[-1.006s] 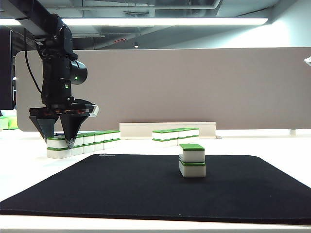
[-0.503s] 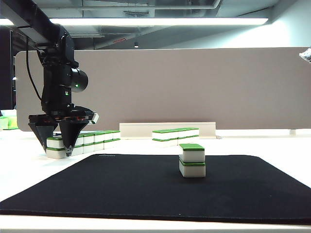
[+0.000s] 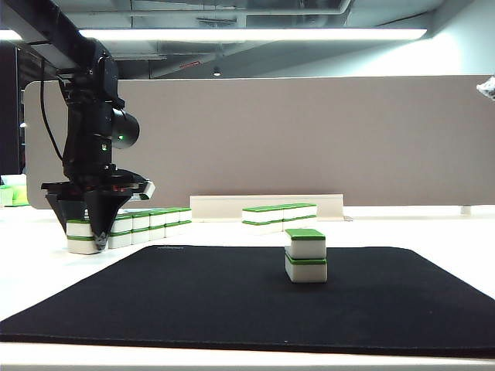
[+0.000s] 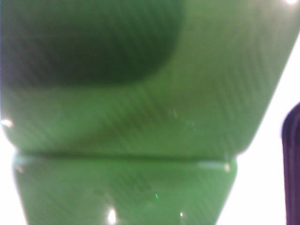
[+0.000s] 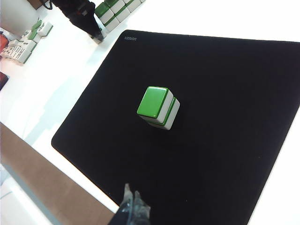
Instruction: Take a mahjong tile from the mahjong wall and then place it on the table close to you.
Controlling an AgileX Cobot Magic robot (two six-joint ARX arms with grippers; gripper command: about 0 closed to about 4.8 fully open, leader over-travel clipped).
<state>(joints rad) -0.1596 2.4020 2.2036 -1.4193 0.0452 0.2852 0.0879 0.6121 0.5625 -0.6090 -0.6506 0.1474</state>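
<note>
Grasp step: left gripper pinching the end tile of the mahjong wall — lift follows; right gripper above the mat, fingertips pressed together.

Green-topped white mahjong wall, black mat, white table, grey-beige partition, possibly faintly weave-patterned green in blurred wrist view.

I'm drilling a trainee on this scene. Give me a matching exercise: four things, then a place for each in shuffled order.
Things:
1. left end effector
2. right end effector
3. two stacked tiles
4. short tile row

Places:
A. middle of the black mat
B. near end of the mahjong wall
C. before the grey partition
D. above the mat's edge

Pairs: 1-B, 2-D, 3-A, 4-C
</note>
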